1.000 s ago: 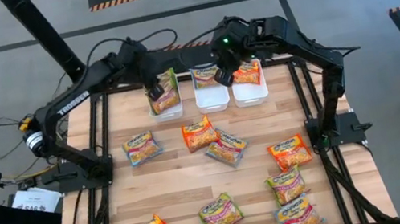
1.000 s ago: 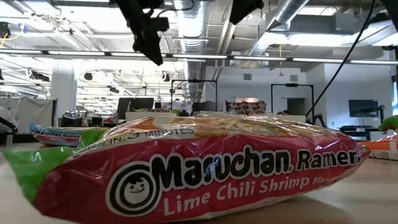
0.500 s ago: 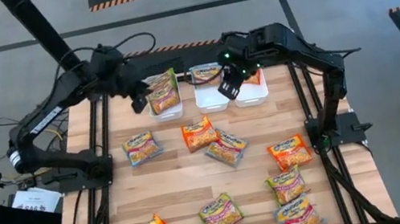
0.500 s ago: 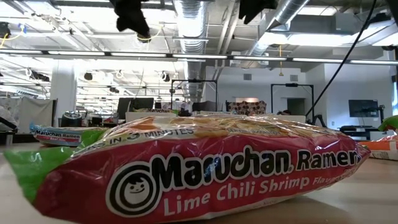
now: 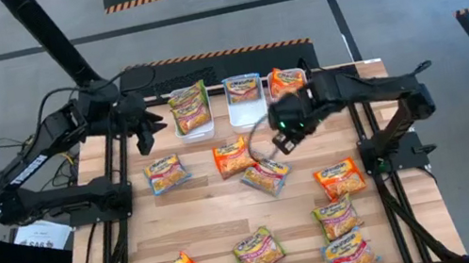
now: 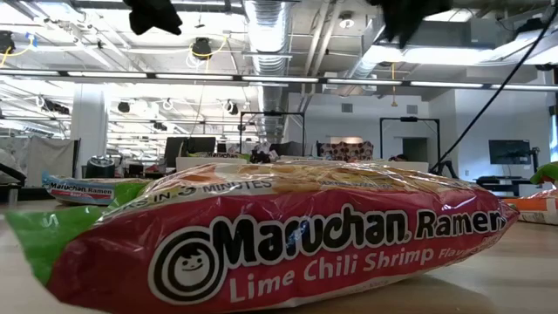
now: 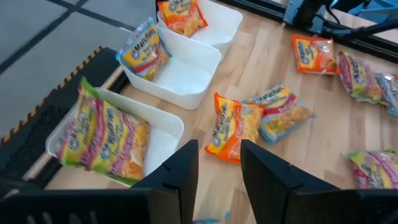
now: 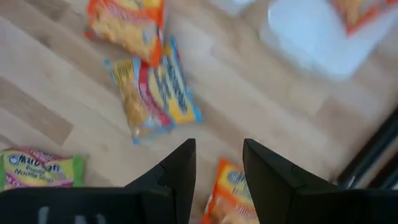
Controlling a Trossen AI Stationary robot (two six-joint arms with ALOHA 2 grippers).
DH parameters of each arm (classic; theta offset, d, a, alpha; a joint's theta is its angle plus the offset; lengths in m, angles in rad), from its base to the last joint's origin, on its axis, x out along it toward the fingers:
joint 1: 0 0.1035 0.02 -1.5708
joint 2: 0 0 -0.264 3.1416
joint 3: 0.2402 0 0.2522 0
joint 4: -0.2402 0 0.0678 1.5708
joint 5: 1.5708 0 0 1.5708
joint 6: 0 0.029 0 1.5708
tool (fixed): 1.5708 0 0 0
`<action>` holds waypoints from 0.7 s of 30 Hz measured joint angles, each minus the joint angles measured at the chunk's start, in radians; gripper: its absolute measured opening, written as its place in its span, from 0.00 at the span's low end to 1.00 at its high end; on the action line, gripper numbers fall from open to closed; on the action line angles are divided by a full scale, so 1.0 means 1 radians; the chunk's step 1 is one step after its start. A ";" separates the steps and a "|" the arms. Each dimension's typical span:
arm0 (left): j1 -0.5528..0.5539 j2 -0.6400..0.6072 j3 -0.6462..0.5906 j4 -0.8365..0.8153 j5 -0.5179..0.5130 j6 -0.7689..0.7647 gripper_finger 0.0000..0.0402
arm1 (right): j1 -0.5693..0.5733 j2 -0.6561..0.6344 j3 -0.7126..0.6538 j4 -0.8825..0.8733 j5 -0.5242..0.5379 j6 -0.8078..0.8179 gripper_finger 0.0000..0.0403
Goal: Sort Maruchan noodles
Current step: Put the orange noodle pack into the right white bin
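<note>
Both arms have left the bins [image 5: 247,110], each pincer [image 5: 141,134] [image 5: 280,138] apart and empty, ready for the loose packets [image 5: 265,173] on the desk [image 5: 211,217].

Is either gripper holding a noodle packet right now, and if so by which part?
Nothing is held. The left gripper and the right gripper both stand open with only bare gap between the fingers.

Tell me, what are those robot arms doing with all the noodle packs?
They sort ramen packets into three white bins. Each bin already has a packet in it. Both grippers are empty, jaws open: the right gripper hangs over the blue packet mid-table, and the left gripper is beside the bins. Eight packets lie loose.
</note>
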 joint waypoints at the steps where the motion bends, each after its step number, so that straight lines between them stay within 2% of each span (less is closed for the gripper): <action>1: -0.003 -0.008 -0.008 0.003 0.000 -0.004 0.26 | 0.025 -0.017 -0.029 -0.002 0.000 0.054 0.39; 7: -0.025 -0.030 -0.060 0.015 0.000 -0.012 0.26 | 0.158 -0.092 -0.172 0.000 -0.015 0.320 0.39; 12: -0.051 -0.029 -0.081 0.022 0.000 -0.016 0.26 | 0.254 -0.105 -0.236 0.000 -0.067 0.445 0.41; 21: -0.106 -0.028 -0.085 0.024 0.000 -0.025 0.26 | 0.343 -0.099 -0.380 0.003 -0.137 0.619 0.58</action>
